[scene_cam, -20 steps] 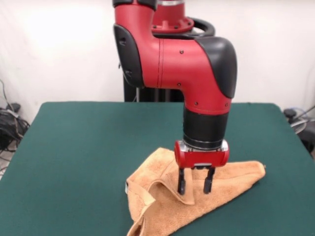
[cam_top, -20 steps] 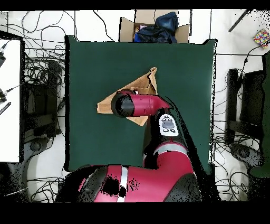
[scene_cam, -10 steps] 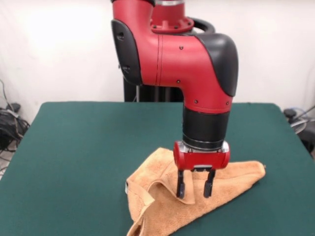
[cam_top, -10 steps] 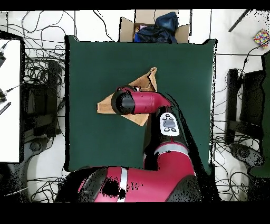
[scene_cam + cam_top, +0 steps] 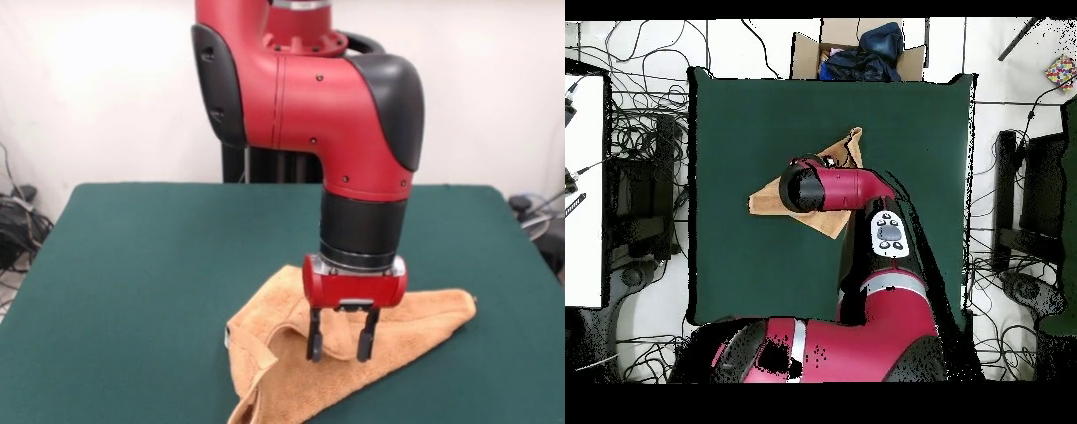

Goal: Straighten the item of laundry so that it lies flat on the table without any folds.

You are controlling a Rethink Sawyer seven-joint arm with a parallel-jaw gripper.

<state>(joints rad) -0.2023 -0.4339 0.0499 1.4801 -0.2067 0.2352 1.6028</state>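
White wall (image 5: 88,88), cable-strewn floor (image 5: 645,150), cardboard box (image 5: 810,55).

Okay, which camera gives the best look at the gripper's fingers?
The front view: the gripper hangs open just above the towel, both fingers clear. Overhead, the arm hides it entirely.

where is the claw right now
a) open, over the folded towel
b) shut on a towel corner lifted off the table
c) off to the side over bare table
a: the claw hangs open over the towel, which lies folded on the table.
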